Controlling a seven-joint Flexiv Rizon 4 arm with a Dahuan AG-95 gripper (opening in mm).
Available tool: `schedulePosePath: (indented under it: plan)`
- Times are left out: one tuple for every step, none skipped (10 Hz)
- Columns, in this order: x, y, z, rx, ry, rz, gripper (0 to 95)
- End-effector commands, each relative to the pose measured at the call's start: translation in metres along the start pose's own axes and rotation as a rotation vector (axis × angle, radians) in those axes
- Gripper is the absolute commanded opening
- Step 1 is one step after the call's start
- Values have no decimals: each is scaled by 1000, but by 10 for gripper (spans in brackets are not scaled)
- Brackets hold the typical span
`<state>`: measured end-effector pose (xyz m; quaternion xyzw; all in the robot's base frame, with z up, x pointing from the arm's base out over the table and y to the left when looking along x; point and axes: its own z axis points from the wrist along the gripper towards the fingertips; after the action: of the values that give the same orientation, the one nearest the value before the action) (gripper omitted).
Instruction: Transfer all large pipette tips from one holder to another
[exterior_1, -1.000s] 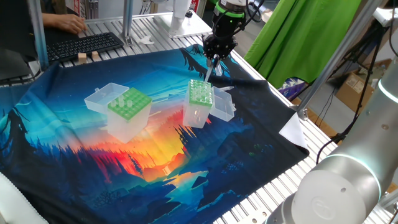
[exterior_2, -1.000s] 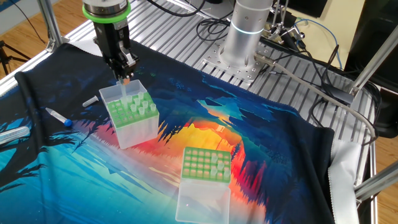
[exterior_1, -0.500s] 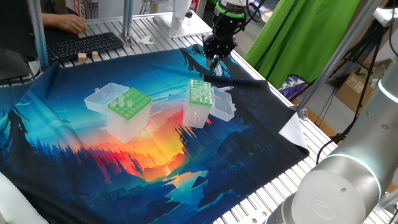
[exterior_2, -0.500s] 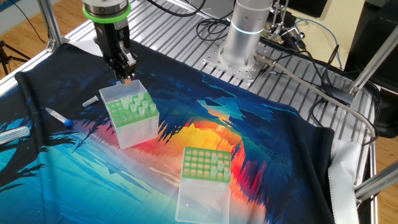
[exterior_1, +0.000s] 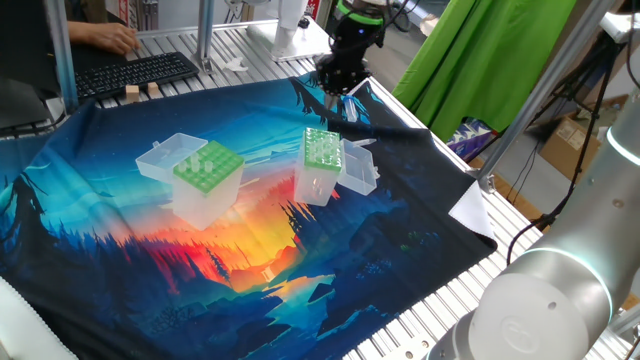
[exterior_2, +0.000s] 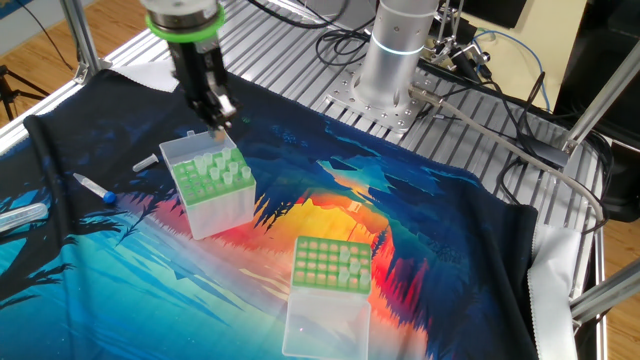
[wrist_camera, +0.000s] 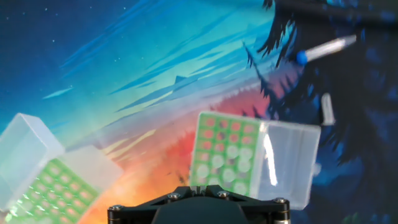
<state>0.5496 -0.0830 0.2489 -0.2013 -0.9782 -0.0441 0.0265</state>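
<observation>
In one fixed view, the gripper (exterior_1: 335, 95) hangs pointing down over the printed cloth (exterior_1: 120, 250), above and just behind the wide-holed box (exterior_1: 322, 152). The fingers look pressed together, with nothing showing between them. The fine-holed box (exterior_1: 208, 168) stands well apart, to the left in this view, with its clear lid folded back.

In the other fixed view, the gripper (exterior_2: 222, 118) sits over the back edge of the wide-holed box (exterior_2: 212, 190), high enough to clear it. The pipette tips (exterior_2: 226, 172) stand upright in this box's light-green plate, their wide ends poking out. The fine-holed box (exterior_2: 330, 265) is nearer this camera, its lid (exterior_2: 325, 325) lying open on the cloth. A few whitish spots sit in its holes, but I cannot tell whether they are tips. A small blue-capped tube (exterior_2: 95, 187) lies loose on the cloth.

In the hand view, the fingertips are out of frame. The wide-holed box (wrist_camera: 224, 155) is almost straight below, many of its holes filled white. The fine-holed box (wrist_camera: 53, 186) is off at the lower left.

This looks like the gap between carries: the gripper is closed, empty and raised. The next move calls for opening the fingers, centring over one standing tip, coming straight down and pinching its wide end without knocking the tips next to it.
</observation>
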Motion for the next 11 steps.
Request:
schedulePosePath:
  plan:
    - [13, 25, 9, 2, -4, 83, 0]
    - [17, 33, 14, -1, -3, 99, 0]
    - [19, 37, 18, -4, -5, 103, 0]
    - [21, 46, 24, -4, -13, 112, 0]
    - [24, 53, 27, 1, -21, 121, 0]
    - [26, 59, 29, 4, -26, 130, 0]
    - [27, 62, 30, 9, -30, 133, 0]
    - [27, 62, 30, 8, -31, 128, 0]
    - [27, 62, 30, 9, -32, 126, 0]
    - [27, 62, 30, 11, -25, 118, 0]
    - [27, 62, 30, 13, -20, 109, 0]
